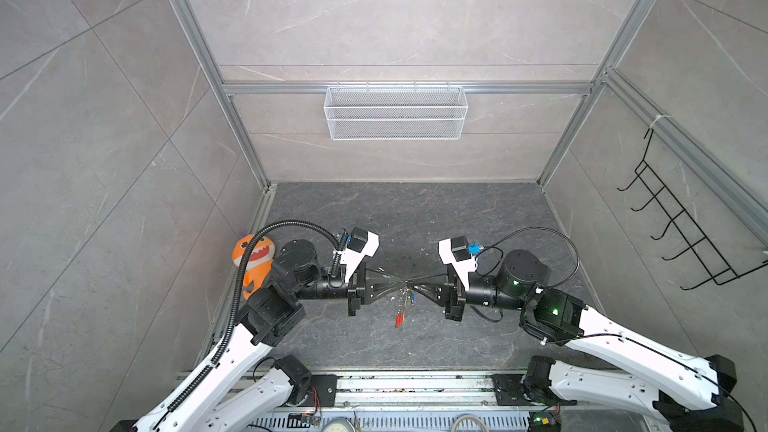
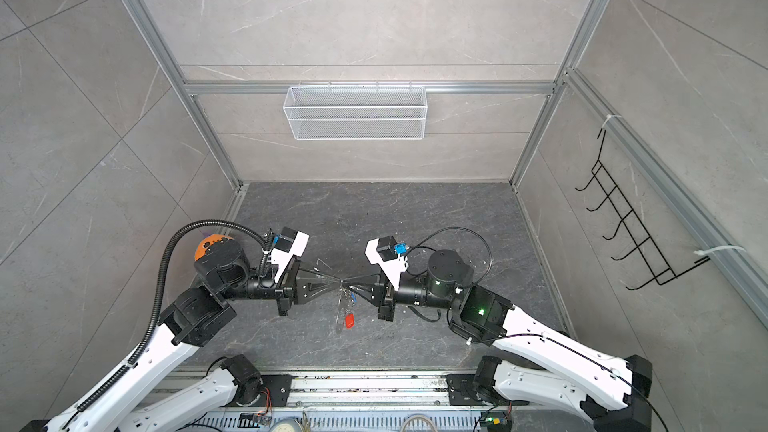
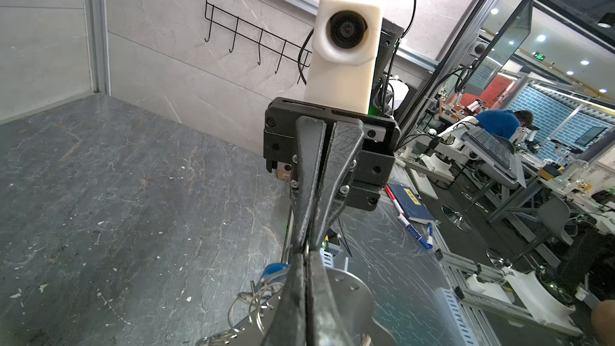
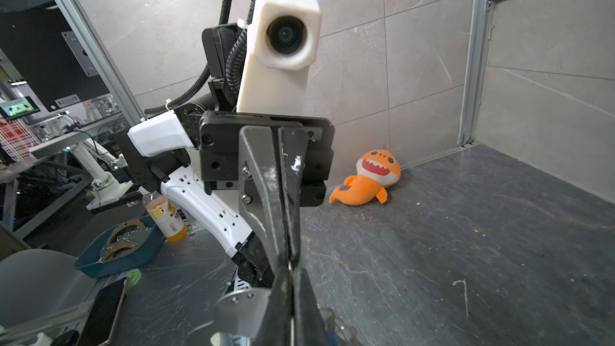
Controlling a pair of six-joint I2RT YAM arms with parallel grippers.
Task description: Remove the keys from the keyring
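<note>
Evidently nothing was removed yet: the red-tagged key (image 1: 400,320) and the blue-tagged key (image 1: 414,295) both hung from the keyring (image 1: 405,285) above the middle of the table (image 1: 374,222). The left gripper (image 1: 401,283) and right gripper (image 1: 411,284) met tip to tip, fingers (image 3: 309,168) pinched shut on the keyring. By judgement, the bundle's long axis ran roughly vertical, red tag lowest.

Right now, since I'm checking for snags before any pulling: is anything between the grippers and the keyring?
Nothing visible. The left gripper and right gripper meet tip to tip, both shut on the keyring, with the keys dangling freely beneath. The orange plush lies far off by the left wall.
</note>
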